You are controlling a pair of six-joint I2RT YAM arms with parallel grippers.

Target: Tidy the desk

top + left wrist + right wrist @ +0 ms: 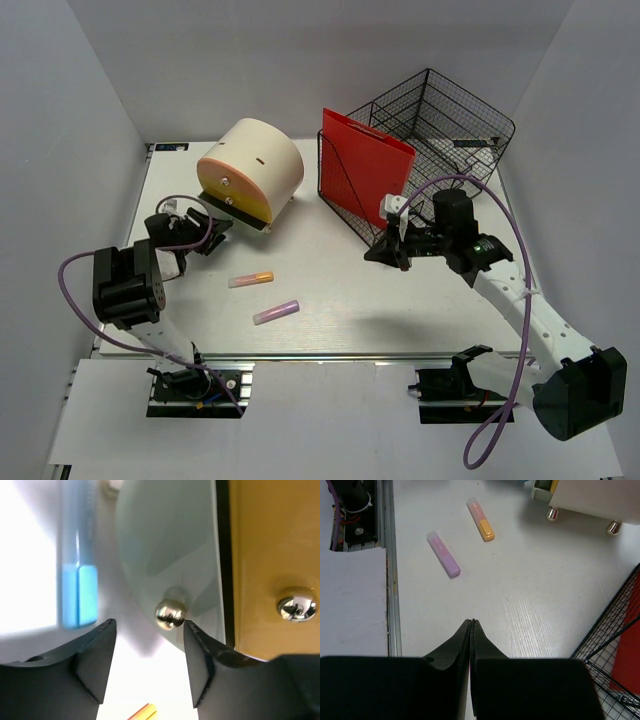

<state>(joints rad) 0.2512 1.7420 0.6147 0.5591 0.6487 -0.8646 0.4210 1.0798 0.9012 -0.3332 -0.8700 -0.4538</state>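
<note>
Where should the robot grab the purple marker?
Grab the purple marker around its middle, coming straight down from above and pinching its two long sides. It lies flat on the desk, long and thin, with nothing touching it.

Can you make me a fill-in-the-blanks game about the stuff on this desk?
1. The folder standing in the black wire basket is ___.
2. On the desk, the highlighter nearest the metal rail is ___.
3. The right gripper has its jaws ___ (open or shut).

Missing words: red; purple; shut.
</note>
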